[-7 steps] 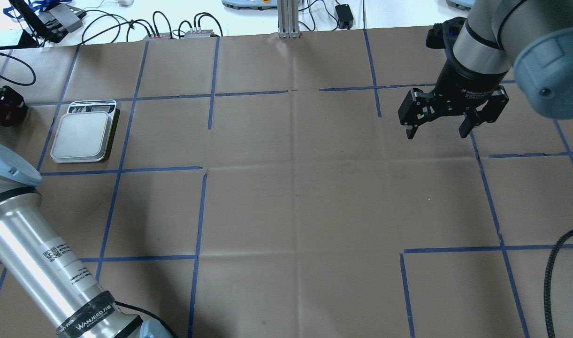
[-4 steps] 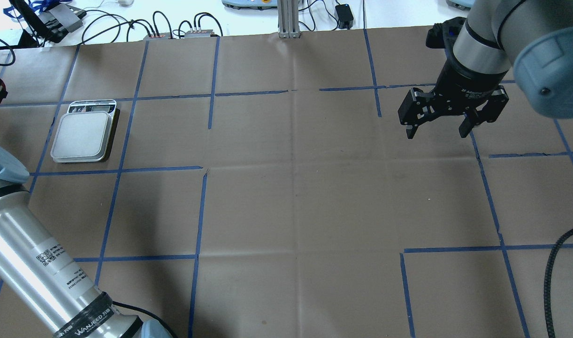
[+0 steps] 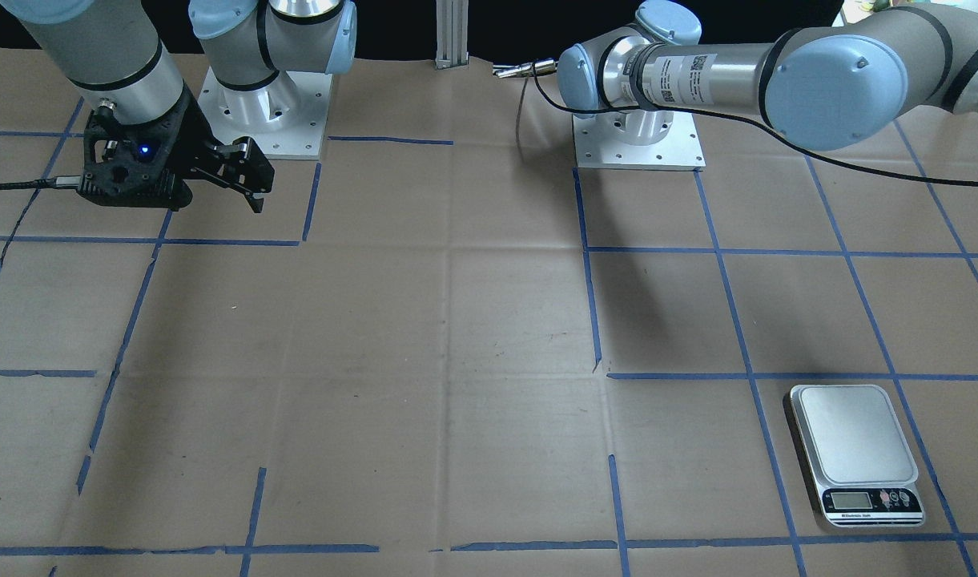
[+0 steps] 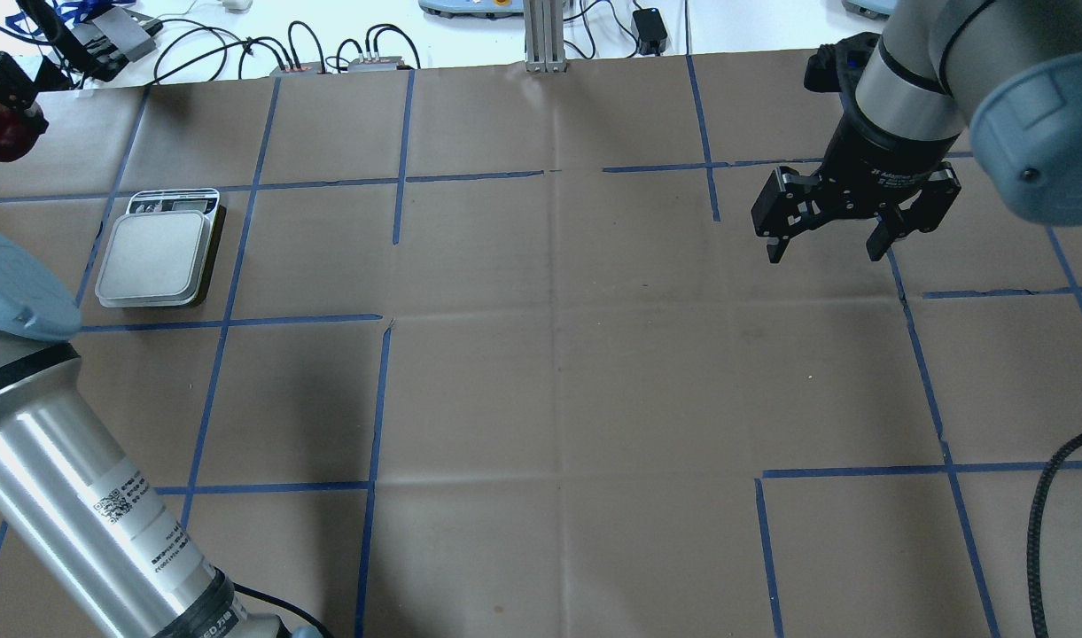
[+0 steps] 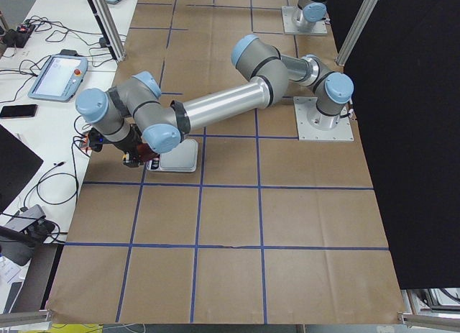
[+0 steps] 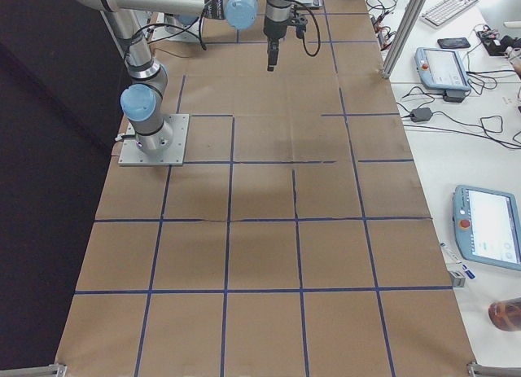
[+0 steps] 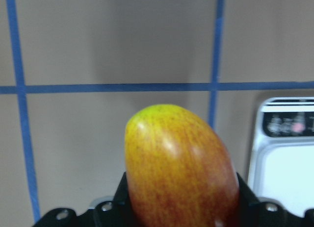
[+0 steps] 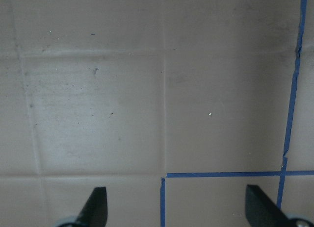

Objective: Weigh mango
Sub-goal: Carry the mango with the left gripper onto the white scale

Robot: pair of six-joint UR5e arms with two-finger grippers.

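Left fingers: hidden behind the mango (image 7: 179, 168) in the wrist view, but the fruit is seen clamped between them. The red end is seated in the left gripper (image 4: 4, 106) and the yellow-green tip is pointed outward. The mango is held in the air, not on the scale (image 4: 155, 257). In the wrist view the scale is seen just off to one side of the fruit, with its display end nearer the tip. In the overhead view the left gripper is located at the far left edge of the table (image 4: 549, 354), beyond the scale's display end.

Right fingers (image 8: 95, 207): spread wide and empty, with only table and a blue tape line (image 8: 223, 174) seen below. The right gripper (image 4: 824, 252) is hung above the far right area, well apart from scale and mango.
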